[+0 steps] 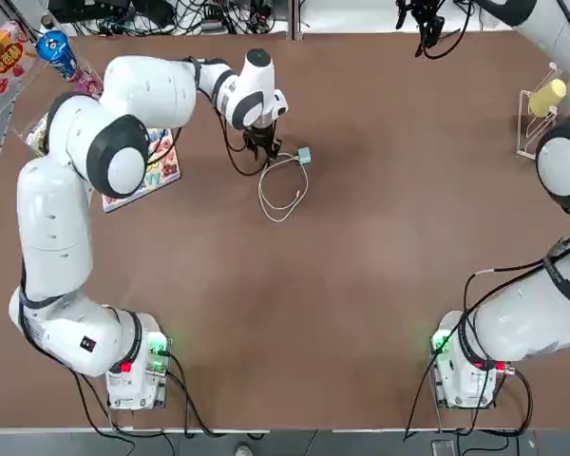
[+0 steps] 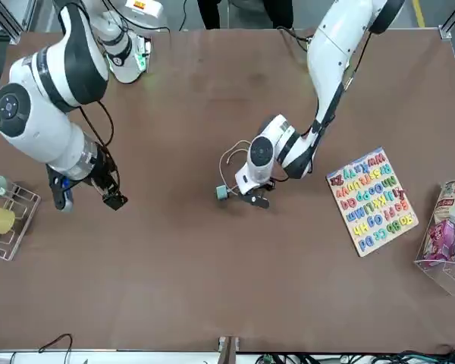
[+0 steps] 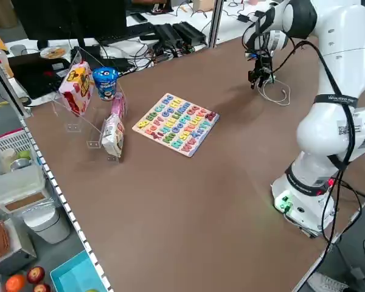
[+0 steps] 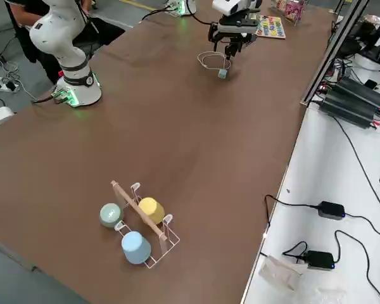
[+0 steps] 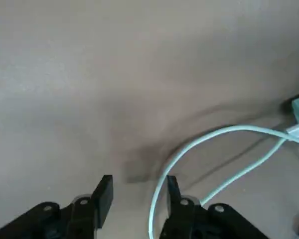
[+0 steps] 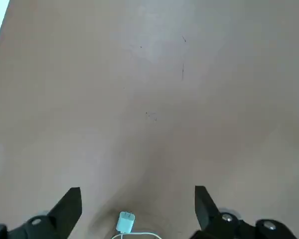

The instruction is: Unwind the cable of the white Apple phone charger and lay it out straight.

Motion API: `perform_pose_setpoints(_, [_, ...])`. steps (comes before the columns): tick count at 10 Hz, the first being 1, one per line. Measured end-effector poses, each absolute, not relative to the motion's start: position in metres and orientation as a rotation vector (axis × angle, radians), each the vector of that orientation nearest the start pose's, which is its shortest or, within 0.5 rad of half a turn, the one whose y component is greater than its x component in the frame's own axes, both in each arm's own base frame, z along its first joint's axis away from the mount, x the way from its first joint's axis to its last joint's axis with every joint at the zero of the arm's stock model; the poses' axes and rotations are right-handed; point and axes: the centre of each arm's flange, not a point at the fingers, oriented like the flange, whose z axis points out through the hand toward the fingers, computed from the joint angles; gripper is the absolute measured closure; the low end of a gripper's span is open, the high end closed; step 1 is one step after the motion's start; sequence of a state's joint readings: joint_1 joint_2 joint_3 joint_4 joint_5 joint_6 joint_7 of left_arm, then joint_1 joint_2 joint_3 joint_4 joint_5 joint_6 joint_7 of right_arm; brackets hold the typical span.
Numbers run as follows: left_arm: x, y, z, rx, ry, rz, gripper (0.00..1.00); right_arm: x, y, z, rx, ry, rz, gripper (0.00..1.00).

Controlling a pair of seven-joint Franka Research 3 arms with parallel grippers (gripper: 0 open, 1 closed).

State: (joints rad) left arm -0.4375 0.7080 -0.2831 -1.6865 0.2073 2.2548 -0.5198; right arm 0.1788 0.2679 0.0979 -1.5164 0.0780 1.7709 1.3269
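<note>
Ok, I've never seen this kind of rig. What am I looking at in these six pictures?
You are looking at two white robot arms bolted to a brown table. Four pictures show the whole scene, from overhead, from across the table and from each side. The other two come from a camera on each arm's wrist.

The left gripper is down at the table, beside a loosely looped thin white cable. The cable ends in a small pale charger block. This gripper is open and clamps nothing, and the cable passes right by one finger. The right gripper is open too and hangs off to the side.

An alphabet puzzle board and a cup rack also lie on the table.
</note>
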Motion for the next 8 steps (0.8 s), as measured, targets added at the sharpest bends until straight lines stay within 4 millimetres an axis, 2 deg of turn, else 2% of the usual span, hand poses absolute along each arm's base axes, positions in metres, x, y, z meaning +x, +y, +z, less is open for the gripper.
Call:
perform_pose_setpoints(3, [0.501,-0.438,0.189,-3.067,0.441,0.162,0.52,0.618,0.175,0.508,-2.648,1.57,0.128,0.0])
perform_pose_setpoints(8, [0.496,-0.44,0.178,-3.044,0.467,0.169,0.57,0.618,0.177,0.508,-2.649,1.567,0.128,0.0])
